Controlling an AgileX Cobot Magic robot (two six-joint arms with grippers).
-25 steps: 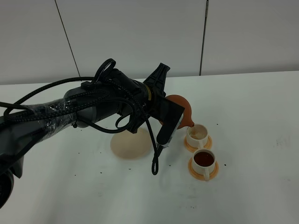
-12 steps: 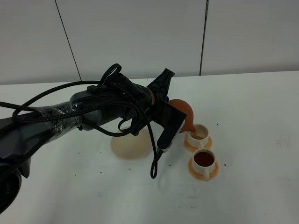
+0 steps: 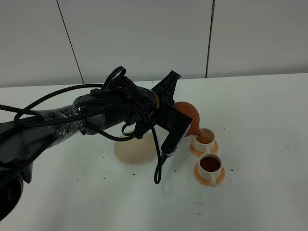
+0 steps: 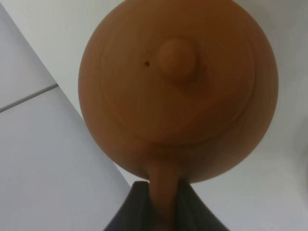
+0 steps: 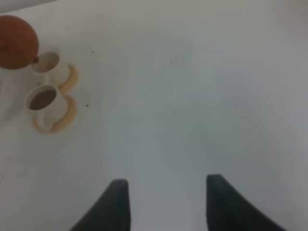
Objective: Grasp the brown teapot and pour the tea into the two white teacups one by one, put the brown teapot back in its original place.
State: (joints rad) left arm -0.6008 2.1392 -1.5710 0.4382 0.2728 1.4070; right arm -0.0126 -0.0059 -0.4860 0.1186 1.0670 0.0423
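Note:
The brown teapot (image 3: 188,113) hangs tipped in the air, its spout down over the far white teacup (image 3: 204,139), which holds amber tea. My left gripper (image 4: 162,195) is shut on the stubby handle of the teapot (image 4: 178,91), with lid and knob facing the wrist camera. The near teacup (image 3: 210,165) is filled with dark tea. Both cups stand on orange saucers. The cream disc (image 3: 132,150) lies bare, left of the cups and partly behind my arm. My right gripper (image 5: 168,192) is open above bare table, far from the teapot (image 5: 17,42) and the cups (image 5: 44,99).
My left arm and its black cables (image 3: 96,113) stretch from the left edge across the table's middle, one cable loop hanging down near the disc. A white wall (image 3: 144,33) rises behind the table. Small dark specks dot the white tabletop (image 3: 269,159) around the cups.
The left arm has shifted slightly right and down, tipping the teapot further over the far cup. That cup now shows more amber tea. The right gripper cannot be compared.

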